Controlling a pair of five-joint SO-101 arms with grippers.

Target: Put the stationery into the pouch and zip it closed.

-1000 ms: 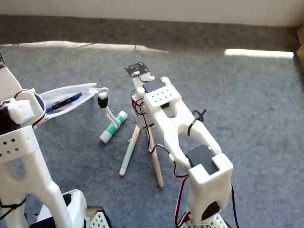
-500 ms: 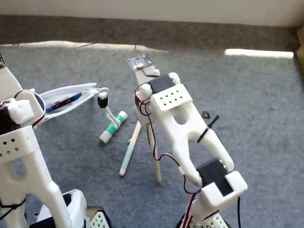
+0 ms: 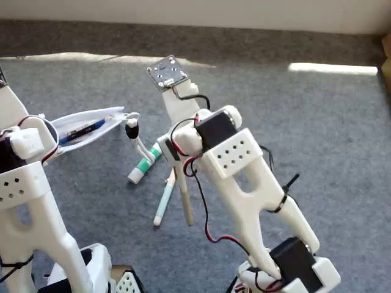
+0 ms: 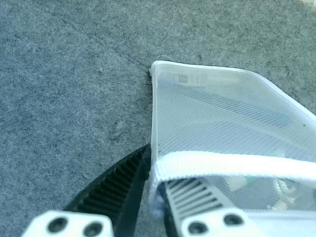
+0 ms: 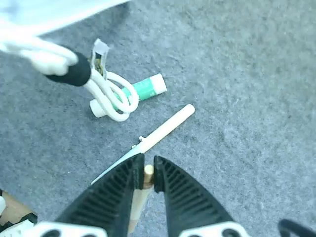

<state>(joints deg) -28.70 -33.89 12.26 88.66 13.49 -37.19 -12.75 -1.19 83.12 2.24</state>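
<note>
The task is at an early stage. The pouch (image 3: 98,115) lies open at the left of the grey carpet (image 3: 317,140), its mouth facing right, and one blue pen (image 3: 82,130) is already inside it. Through the mesh in the left wrist view faint shapes show, too blurred to name. Three pieces are outside, and the zip is undone, its pull cord (image 3: 135,141) with a black bead trailing off the pouch's right end.

The left gripper (image 4: 153,168) pinches the pouch's mesh edge between its jaws, holding it in place.

The right gripper (image 5: 146,160) is pressed together on the far end of a beige pencil (image 3: 185,204), in the middle of the carpet just right of the pouch mouth. I cannot tell whether the pencil's near end rests on the carpet or hangs clear of it.

Just left of the pencil lies a pale pen (image 3: 164,201), and farther left and back a green-and-white tube (image 3: 143,165) sits partly under the cord's loop.

What remains, by my reading, is to carry the pencil into the mouth, then the pale pen and the tube, and last to draw the zip shut. The looped cord over the tube may snag that pick.
</note>
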